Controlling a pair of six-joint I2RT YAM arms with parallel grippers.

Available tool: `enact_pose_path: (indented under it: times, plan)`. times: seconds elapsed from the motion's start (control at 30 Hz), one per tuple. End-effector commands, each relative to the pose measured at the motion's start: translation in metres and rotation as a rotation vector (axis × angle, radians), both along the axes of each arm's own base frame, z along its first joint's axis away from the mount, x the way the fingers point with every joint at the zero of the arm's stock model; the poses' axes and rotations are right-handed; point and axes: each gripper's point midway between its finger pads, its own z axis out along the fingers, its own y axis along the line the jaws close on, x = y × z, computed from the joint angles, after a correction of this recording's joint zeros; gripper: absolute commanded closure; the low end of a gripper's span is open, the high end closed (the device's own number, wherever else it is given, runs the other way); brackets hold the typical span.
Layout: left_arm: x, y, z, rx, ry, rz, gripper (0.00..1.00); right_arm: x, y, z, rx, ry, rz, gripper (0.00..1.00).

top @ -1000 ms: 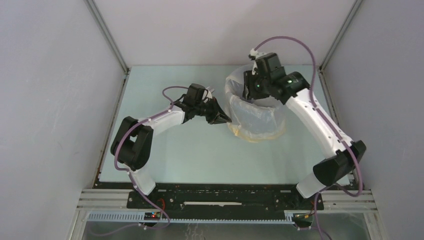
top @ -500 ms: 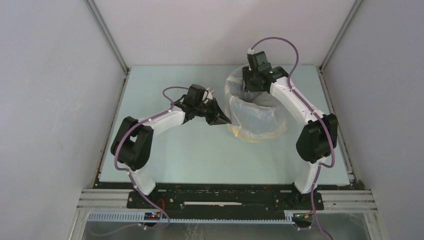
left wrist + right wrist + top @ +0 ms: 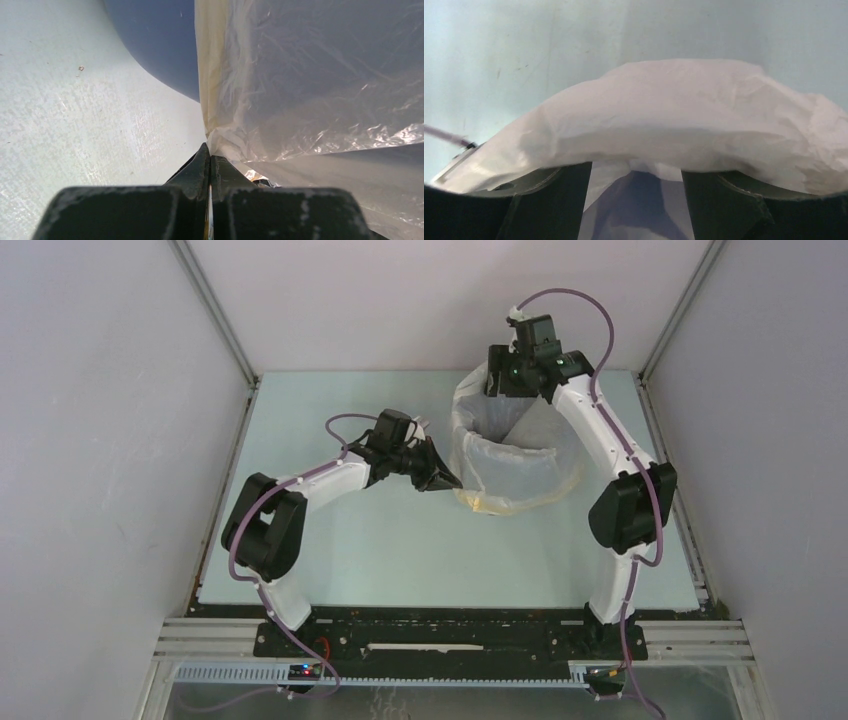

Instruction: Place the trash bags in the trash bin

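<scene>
1. Left gripper (image 3: 209, 150) first: its two fingers are pressed tight together with a pinch of the trash bag (image 3: 310, 85) caught between the tips, low against the left side of the trash bin (image 3: 155, 45).
2. From the left wrist, the crinkly film hangs over the outside of the bin's blue wall. A yellowish strip runs down to the pinch, and bare blue shows just to the left of it.
3. Over to the right gripper (image 3: 636, 172), up at the bin's far rim: its dark fingers (image 3: 549, 205) stand well apart. The whitish film is draped across both of them and sags into the gap; nothing is squeezed between them.
4. From above, the bag wraps the bin inside and out, its mouth stretched wide and its yellow edge lying near the bin's base on the near side.
5. The bin stands on a pale blue-green table (image 3: 400, 550), matte and lightly scuffed, with open surface to the bin's left and on its near side.
6. Plain grey-white walls (image 3: 100, 440) close in beyond and beside the bin, and metal frame posts (image 3: 215, 310) run up the corners behind it.
7. Nearest the camera, well away from the bin, a black rail (image 3: 450, 635) carries both arm bases. A purple cable (image 3: 570, 295) loops above the right wrist.
</scene>
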Motion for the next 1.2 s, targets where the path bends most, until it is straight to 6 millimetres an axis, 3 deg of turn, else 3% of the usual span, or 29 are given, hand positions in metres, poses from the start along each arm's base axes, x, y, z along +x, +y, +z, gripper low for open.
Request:
enact_pose_path:
  times: [0.0, 0.13, 0.23, 0.27, 0.37, 0.57, 0.63, 0.8, 0.87, 1.0, 1.07, 1.17]
  plan:
    - [-0.005, -0.001, 0.001, 0.008, -0.014, -0.027, 1.00, -0.039, 0.019, 0.029, 0.029, 0.070, 0.110, 0.27]
    - [-0.004, -0.002, 0.001, 0.005, -0.015, -0.030, 1.00, -0.075, 0.034, 0.040, 0.111, 0.089, 0.198, 0.28]
    - [-0.002, -0.005, 0.005, -0.005, -0.018, -0.034, 1.00, -0.085, 0.027, 0.020, 0.171, 0.142, 0.176, 0.34]
    - [-0.001, -0.005, 0.007, -0.007, -0.021, -0.034, 1.00, -0.085, 0.023, 0.011, 0.186, 0.163, 0.157, 0.40]
    - [-0.001, -0.005, 0.008, -0.008, -0.025, -0.036, 1.00, -0.081, -0.011, -0.011, 0.089, 0.175, 0.030, 0.51]
    - [-0.004, -0.003, 0.004, -0.003, -0.018, -0.043, 1.00, -0.071, -0.065, -0.033, -0.127, 0.116, -0.149, 0.52]
    - [-0.004, -0.004, 0.005, -0.006, -0.022, -0.047, 1.00, -0.070, -0.059, -0.040, -0.079, 0.158, -0.143, 0.51]
    - [0.000, -0.006, 0.007, -0.011, -0.026, -0.051, 1.00, -0.081, 0.008, -0.014, 0.185, 0.194, 0.068, 0.49]
    - [0.000, -0.007, 0.007, -0.011, -0.029, -0.052, 1.00, -0.079, 0.011, -0.002, 0.193, 0.167, 0.054, 0.46]
    - [0.003, -0.006, 0.013, -0.016, -0.042, -0.045, 1.00, -0.063, -0.014, -0.002, 0.113, 0.084, -0.079, 0.42]
    - [0.004, -0.006, 0.018, -0.024, -0.052, -0.046, 1.00, -0.055, -0.011, -0.017, 0.119, 0.054, -0.089, 0.41]
    - [0.006, -0.008, 0.028, -0.037, -0.067, -0.039, 0.99, -0.048, 0.008, -0.046, 0.113, 0.074, -0.060, 0.42]
